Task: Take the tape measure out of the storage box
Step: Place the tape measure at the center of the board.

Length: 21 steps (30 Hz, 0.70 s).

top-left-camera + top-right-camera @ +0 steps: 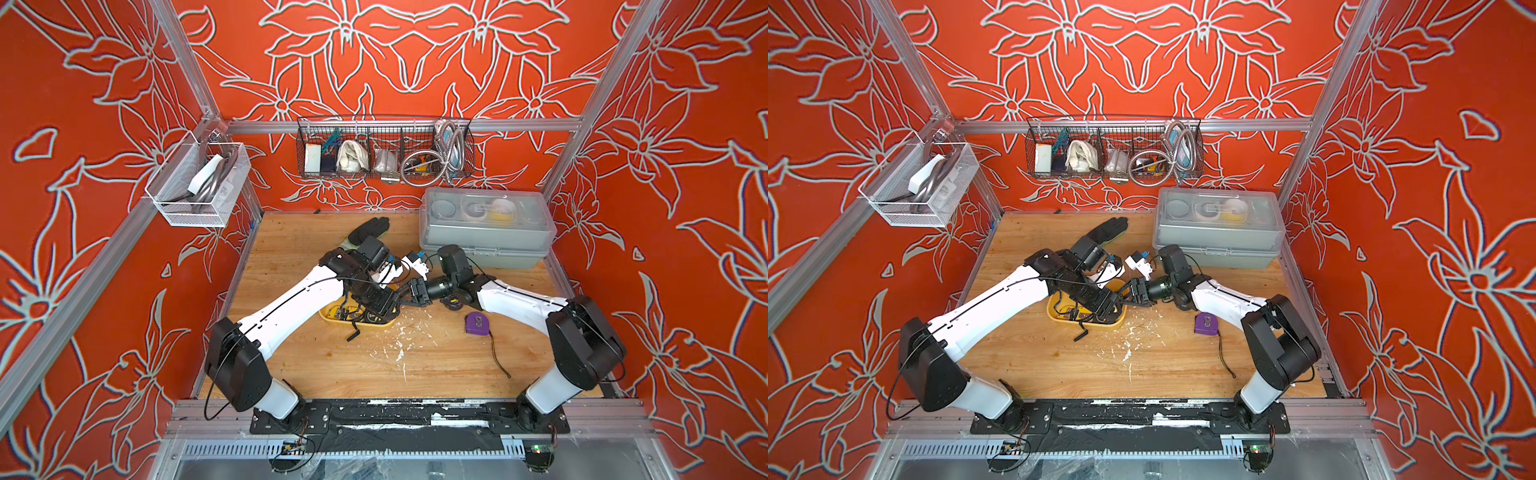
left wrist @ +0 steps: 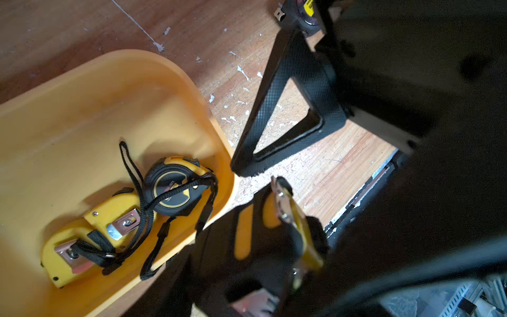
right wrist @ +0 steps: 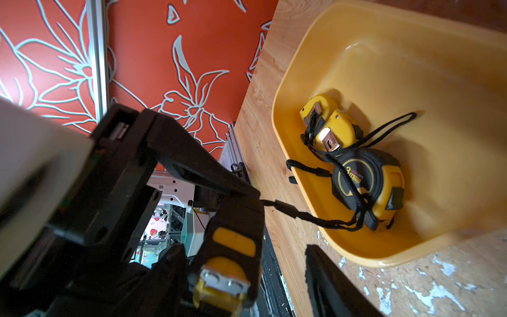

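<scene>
The yellow storage box (image 1: 332, 318) (image 1: 1054, 312) lies under my two wrists. Three tape measures rest in it, two plain yellow ones (image 2: 82, 238) (image 3: 329, 118) and a black-and-yellow one (image 2: 171, 189) (image 3: 365, 181), with their black straps tangled. My left gripper (image 1: 392, 306) (image 2: 263, 247) is shut on another black-and-yellow tape measure (image 2: 247, 233) (image 3: 233, 247), held above the table just outside the box rim. Its strap (image 3: 301, 214) trails back into the box. My right gripper (image 1: 409, 297) (image 3: 247, 274) straddles this tape measure, and one finger (image 3: 329, 285) stands a little clear of it.
A purple tape measure (image 1: 477, 323) with a cord lies on the table at the right. Another black-and-yellow one (image 1: 453, 302) sits under my right arm. The grey toolbox (image 1: 486, 232) stands at the back right, a black glove (image 1: 368, 230) behind my left arm. Wire baskets (image 1: 384, 147) hang on the walls.
</scene>
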Motion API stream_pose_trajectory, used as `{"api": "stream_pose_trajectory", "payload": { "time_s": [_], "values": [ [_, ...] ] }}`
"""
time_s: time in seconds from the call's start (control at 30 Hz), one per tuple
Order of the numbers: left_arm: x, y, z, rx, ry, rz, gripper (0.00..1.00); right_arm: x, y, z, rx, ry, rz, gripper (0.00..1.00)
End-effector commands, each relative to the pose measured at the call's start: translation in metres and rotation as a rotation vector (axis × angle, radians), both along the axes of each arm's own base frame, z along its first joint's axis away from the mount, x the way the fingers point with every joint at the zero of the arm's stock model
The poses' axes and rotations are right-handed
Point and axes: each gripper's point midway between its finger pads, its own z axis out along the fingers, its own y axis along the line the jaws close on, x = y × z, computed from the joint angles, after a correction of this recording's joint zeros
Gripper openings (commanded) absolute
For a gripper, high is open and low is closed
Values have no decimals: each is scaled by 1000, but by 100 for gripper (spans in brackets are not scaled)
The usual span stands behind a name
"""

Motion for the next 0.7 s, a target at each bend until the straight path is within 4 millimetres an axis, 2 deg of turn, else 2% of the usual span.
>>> {"api": "stream_pose_trajectory", "payload": {
  "time_s": [0.0,0.17,0.3,0.37,0.47,0.57,0.67],
  "values": [
    [14,0,11,-4,-80,25,45,-11,13,5,25,15,56,63],
    [20,3,9,33,-103,41,46,-11,23,11,60,25,71,49],
    [24,6,6,65,-119,55,47,-14,30,13,74,31,98,28],
    [27,6,4,81,-125,61,47,-15,32,13,78,36,105,22],
    [29,7,1,100,-126,70,51,-13,34,12,85,43,101,20],
    [33,8,7,97,-144,94,71,-8,35,11,85,40,87,18],
    [38,11,28,58,-209,133,97,4,28,6,69,45,40,18]
  ]
}}
